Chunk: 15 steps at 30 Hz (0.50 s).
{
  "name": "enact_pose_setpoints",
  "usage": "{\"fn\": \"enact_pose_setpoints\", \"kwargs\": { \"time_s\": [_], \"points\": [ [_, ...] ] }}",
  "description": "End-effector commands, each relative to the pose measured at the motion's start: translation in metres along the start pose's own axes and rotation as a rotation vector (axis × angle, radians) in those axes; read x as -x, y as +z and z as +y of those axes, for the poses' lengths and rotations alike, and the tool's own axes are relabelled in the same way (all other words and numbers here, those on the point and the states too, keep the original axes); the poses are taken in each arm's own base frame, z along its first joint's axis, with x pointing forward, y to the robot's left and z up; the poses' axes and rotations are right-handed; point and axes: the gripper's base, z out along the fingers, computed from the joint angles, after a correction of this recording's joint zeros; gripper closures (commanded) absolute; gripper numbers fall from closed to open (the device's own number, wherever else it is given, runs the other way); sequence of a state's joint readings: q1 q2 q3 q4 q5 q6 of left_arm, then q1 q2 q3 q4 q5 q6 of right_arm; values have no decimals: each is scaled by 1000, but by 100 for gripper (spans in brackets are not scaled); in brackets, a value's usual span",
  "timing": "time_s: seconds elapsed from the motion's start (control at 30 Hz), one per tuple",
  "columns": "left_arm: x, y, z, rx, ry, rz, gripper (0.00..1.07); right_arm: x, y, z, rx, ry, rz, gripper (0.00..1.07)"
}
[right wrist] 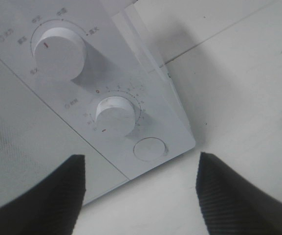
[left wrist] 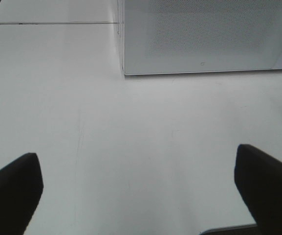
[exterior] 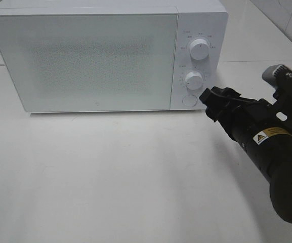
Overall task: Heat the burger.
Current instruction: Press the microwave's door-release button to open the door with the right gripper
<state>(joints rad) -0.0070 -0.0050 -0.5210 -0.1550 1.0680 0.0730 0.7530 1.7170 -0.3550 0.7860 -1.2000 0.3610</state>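
A white microwave [exterior: 85, 61] fills the upper left and centre of the exterior high view, standing on a white worktop [exterior: 110, 172]. Its door [exterior: 80, 63] is shut, and the frosted, speckled front shows nothing of the inside. The burger cannot be seen in any view, so its place cannot be told.

The control panel [exterior: 196, 30] runs down the right side of the microwave. It carries an upper knob [exterior: 200, 49], a smaller lower knob [exterior: 193, 79] below it, and a round button [exterior: 189, 100] at the bottom.

The right arm [exterior: 267, 142] comes in from the lower right of the exterior high view. It slants up and to the left toward the panel. The right claw [exterior: 207, 104] sits just beside the round button, at the right-hand bottom corner of the microwave. Whether it touches the panel cannot be told.

In the right wrist view, the right claw [right wrist: 141, 164] has its two dark fingers [right wrist: 53, 196] spread apart with nothing gripped between them. Both knobs and the round button are seen close up past the fingers.

The left claw [left wrist: 138, 169] appears only in the left wrist view. Its dark fingers [left wrist: 13, 188] stand wide apart and hold nothing. It hangs over bare worktop, well apart from the lower front edge of the microwave ahead of it.
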Motion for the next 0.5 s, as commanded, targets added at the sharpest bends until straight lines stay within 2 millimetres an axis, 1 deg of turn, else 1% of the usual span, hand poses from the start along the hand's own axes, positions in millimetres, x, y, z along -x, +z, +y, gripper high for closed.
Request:
{"fn": "enact_pose_setpoints", "kwargs": {
  "time_s": [0.03,0.07,0.1,0.13,0.17,0.2,0.23,0.27,0.3,0.33,0.37,0.4,0.43,0.47,0.5],
  "points": [
    [0,-3,-1,-5,-9,-28,6,1,1,3,17,171,-8,51],
    [0,-3,-1,-5,-9,-28,6,1,1,3,17,297,-7,59],
    [0,-3,-1,-5,-9,-28,6,1,1,3,17,297,-7,59],
    [0,-3,-1,-5,-9,-28,6,1,1,3,17,406,-5,68],
    [0,-3,-1,-5,-9,-28,6,1,1,3,17,406,-5,68],
    [0,-3,-1,-5,-9,-28,6,1,1,3,17,463,-5,72],
    [0,-3,-1,-5,-9,-28,6,1,1,3,14,548,0,83],
    [0,-3,-1,-5,-9,-28,6,1,1,3,14,548,0,83],
    [0,-3,-1,-5,-9,-28,6,0,1,3,9,619,6,94],
    [0,-3,-1,-5,-9,-28,6,-1,1,2,0,654,16,99],
    [0,-3,-1,-5,-9,-28,6,-1,1,2,0,654,16,99],
    [0,-3,-1,-5,-9,-28,6,-3,1,2,-19,722,36,107],
    [0,-3,-1,-5,-9,-28,6,-4,1,1,-28,762,45,107],
    [0,-3,-1,-5,-9,-28,6,-4,1,1,-28,762,45,107],
    [0,-3,-1,-5,-9,-28,6,-6,1,0,-46,821,59,107]
  ]
}}
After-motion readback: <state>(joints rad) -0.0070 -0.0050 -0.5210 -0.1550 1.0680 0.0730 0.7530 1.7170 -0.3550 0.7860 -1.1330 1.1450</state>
